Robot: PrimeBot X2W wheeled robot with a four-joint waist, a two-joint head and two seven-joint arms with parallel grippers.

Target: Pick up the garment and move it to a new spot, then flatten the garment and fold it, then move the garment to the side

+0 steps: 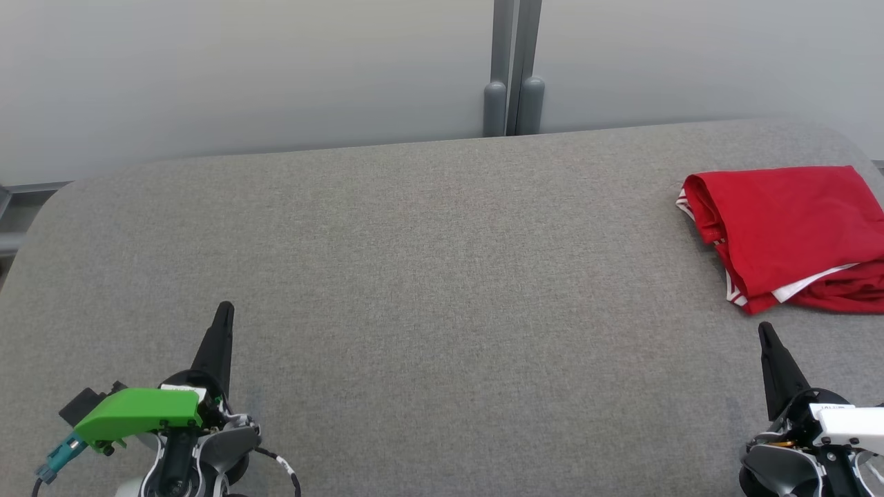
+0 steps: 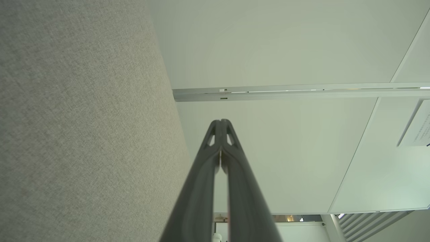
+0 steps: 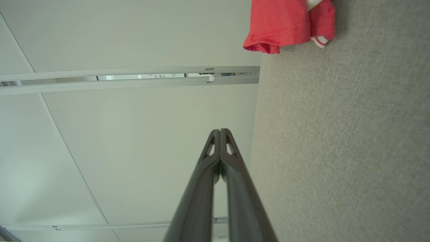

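Observation:
A red garment [image 1: 787,231] with white striped trim lies folded at the right edge of the grey fabric table [image 1: 442,290], partly cut off by the head view's right border. Its hem [image 3: 285,23] also shows at the top of the right wrist view. My right gripper [image 1: 765,330] is shut and empty, just in front of the garment and apart from it. My left gripper [image 1: 225,308] is shut and empty at the lower left, far from the garment. In each wrist view the two dark fingers press together, the left gripper [image 2: 220,121] and the right gripper [image 3: 220,130].
Pale wall panels with a grey post [image 1: 512,69] stand behind the table's far edge. A broad stretch of bare grey fabric lies between the two grippers. The table's rounded corners show at the far left and far right.

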